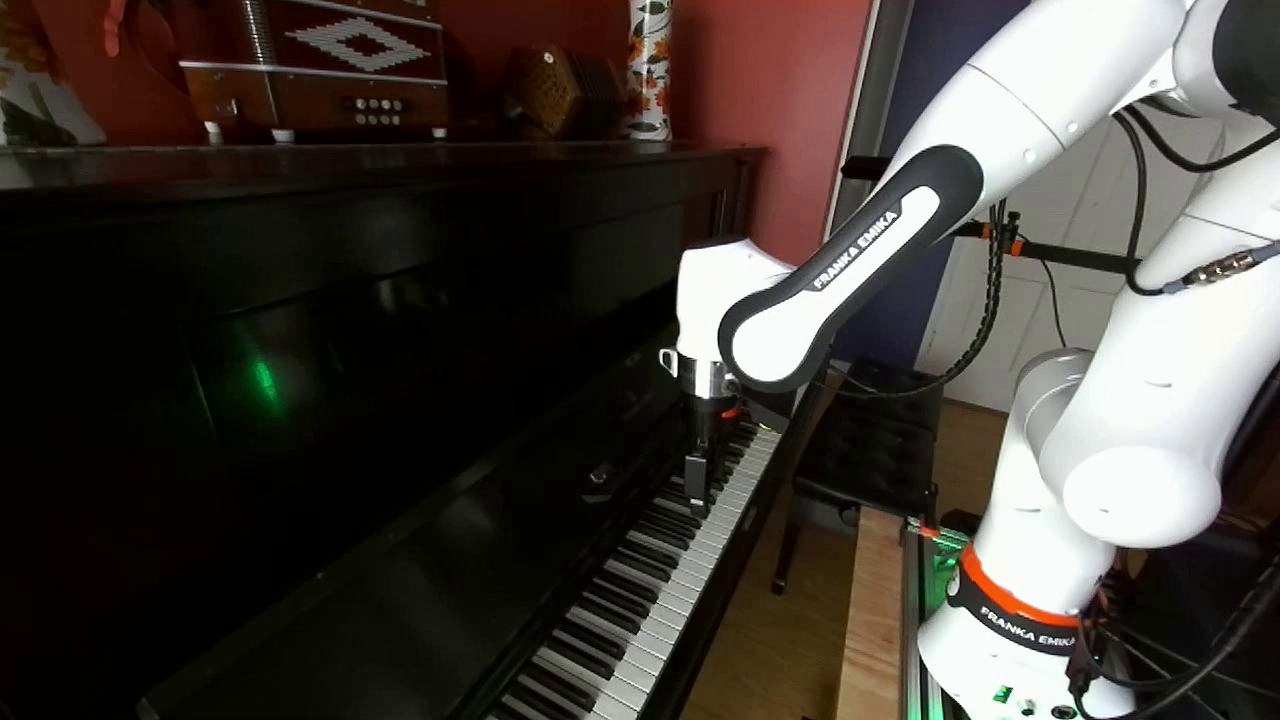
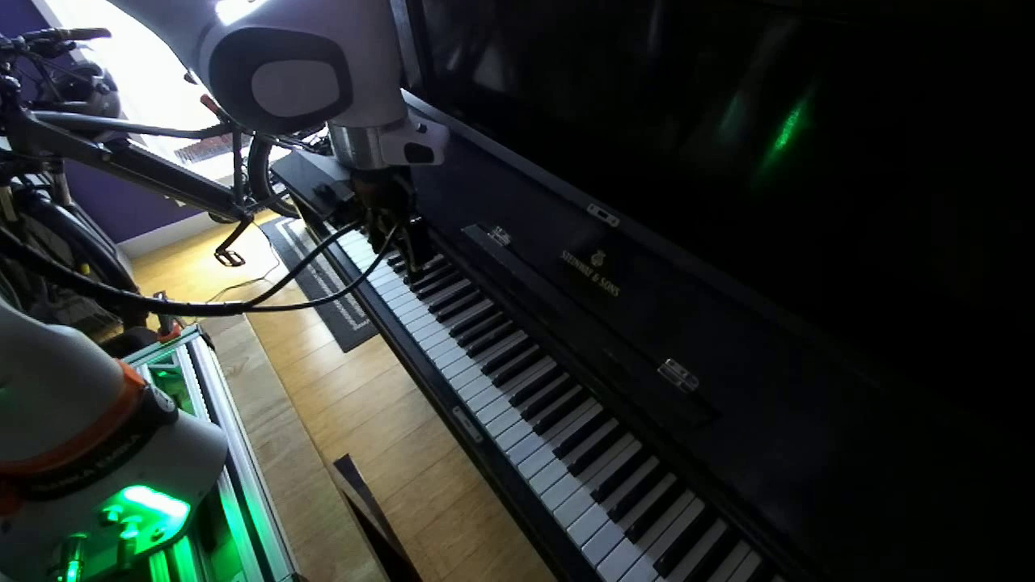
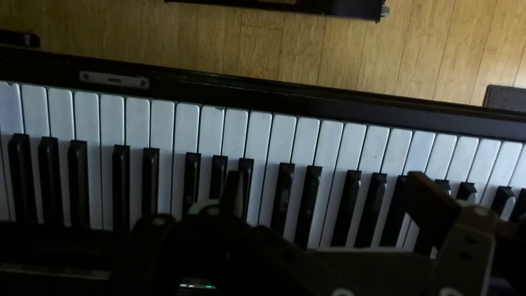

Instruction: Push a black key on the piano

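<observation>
The piano (image 1: 330, 330) is a large glossy black upright with a long row of white and narrow black keys. It fills much of both exterior views (image 2: 566, 218). In the wrist view its keyboard (image 3: 160, 119) runs across the picture. My gripper (image 1: 698, 503) points down over the black-key part of the keyboard, and it also shows low over the keys in an exterior view (image 2: 415, 275). In the wrist view the gripper (image 3: 324, 176) is open, its fingers wide apart with several black keys (image 3: 283, 193) between them. I cannot tell whether a fingertip touches a key.
An accordion (image 1: 345, 70) and a floral vase (image 1: 650, 70) stand on the piano top. A padded bench (image 1: 875, 430) is near the keyboard's far end. A bicycle (image 2: 145, 170) stands behind the arm. Cables (image 2: 202, 309) hang from the wrist. The piano's raised front rail (image 3: 246, 92) borders the keys.
</observation>
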`<state>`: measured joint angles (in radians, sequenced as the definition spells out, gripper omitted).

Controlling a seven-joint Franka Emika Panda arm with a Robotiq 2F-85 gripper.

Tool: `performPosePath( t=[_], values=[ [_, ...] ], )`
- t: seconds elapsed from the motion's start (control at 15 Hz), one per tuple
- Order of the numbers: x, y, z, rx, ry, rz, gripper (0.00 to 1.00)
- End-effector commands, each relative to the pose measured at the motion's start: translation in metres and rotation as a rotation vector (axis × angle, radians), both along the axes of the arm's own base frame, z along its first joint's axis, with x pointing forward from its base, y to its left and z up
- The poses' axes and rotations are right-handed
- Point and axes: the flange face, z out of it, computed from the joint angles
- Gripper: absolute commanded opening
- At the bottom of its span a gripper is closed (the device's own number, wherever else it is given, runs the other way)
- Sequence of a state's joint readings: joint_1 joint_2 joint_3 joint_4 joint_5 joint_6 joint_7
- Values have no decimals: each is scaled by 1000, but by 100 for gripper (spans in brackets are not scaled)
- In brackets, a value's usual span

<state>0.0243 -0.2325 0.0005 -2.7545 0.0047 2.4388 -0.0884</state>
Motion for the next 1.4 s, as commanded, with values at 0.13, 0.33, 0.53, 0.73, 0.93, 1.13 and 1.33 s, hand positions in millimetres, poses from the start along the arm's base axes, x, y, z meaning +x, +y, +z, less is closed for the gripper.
performPosePath(
  t=[0.13, 0.33, 0.53, 0.73, 0.93, 1.13, 1.33],
  values=[
    [-1, 27, -29, -50, 30, 54, 65],
    [5, 32, -41, -31, -14, 51, 42],
    [12, 31, -53, -20, -66, 35, 19],
    [15, 31, -69, -10, -98, 24, 1],
    [14, 34, -84, -6, -105, 27, 0],
    [14, 31, -94, -18, -125, 34, 0],
    [17, 31, -100, -11, -167, 43, 0]
  ],
)
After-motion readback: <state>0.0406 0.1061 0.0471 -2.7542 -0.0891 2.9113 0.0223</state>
